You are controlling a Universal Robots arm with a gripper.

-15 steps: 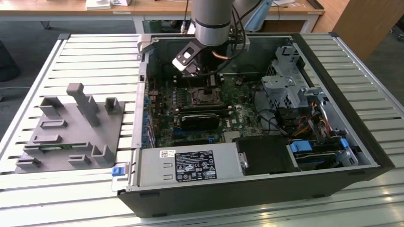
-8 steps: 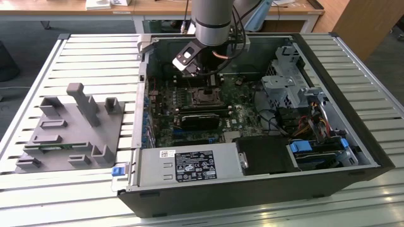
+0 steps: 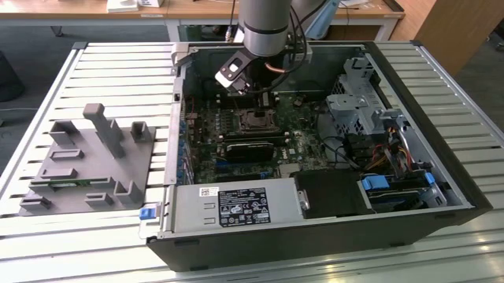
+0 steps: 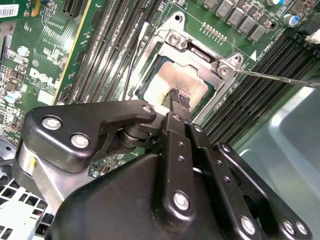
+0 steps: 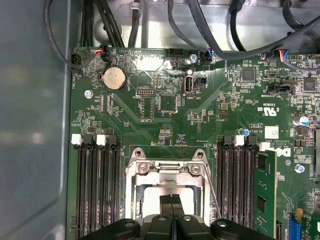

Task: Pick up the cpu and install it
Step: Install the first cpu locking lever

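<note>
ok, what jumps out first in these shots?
The open computer case lies on the slatted table, and the arm reaches into it. In the second wrist view the shut fingers sit right over the cpu in its socket on the green motherboard. A grey holder tray stands at the exterior view's left.

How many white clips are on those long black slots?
4. Two clips sit on the slots by the case wall; two across the socket. More may hide behind the end effector.
</note>
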